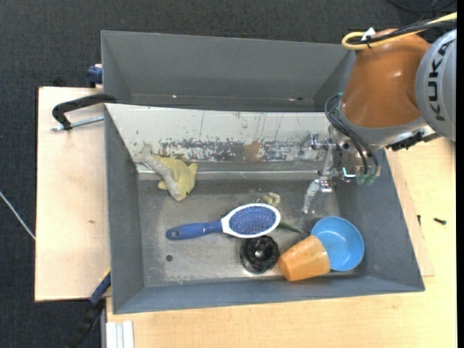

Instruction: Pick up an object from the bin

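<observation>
Gripper [316, 194] hovers just behind the bowl [342, 243]; you cannot tell whether it is spread or pressed together. Bowl likely light, stiff, slick: pinch its rim, away from the cup [304, 261].

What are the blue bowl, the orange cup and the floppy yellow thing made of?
The blue bowl looks like plastic: smooth, evenly coloured, with a soft sheen. The orange cup, lying on its side, also looks like plastic, smooth and matt. The yellow thing seems to be cloth or soft rubber: it lies crumpled and limp. I cannot tell which.
</observation>
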Controlling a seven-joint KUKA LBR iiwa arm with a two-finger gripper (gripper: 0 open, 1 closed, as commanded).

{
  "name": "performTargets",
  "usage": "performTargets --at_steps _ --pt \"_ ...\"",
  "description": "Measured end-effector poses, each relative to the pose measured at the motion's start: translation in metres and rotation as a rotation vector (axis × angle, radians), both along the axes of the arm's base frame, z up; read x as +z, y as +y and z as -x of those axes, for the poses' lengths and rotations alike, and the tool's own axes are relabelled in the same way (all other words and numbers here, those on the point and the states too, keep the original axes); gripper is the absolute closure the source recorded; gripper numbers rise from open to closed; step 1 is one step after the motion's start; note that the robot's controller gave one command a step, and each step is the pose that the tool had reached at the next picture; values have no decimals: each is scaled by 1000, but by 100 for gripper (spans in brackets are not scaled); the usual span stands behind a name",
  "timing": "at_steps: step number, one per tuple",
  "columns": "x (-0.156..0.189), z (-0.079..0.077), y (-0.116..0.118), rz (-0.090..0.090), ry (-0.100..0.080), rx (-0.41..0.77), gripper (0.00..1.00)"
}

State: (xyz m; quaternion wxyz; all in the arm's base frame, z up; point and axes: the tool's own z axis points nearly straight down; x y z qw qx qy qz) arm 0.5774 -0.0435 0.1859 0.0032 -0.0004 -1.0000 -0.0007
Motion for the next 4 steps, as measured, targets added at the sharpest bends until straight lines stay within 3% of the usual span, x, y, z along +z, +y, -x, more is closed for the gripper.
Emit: performTargets --at_steps 1,2,3,4 --pt "-108 51 34 6 -47 153 0" --pt "-110 41 117 6 -29 258 0" --pt "-108 40 116 4 -34 254 100" --pt "16 29 118 0 -20 425 100"
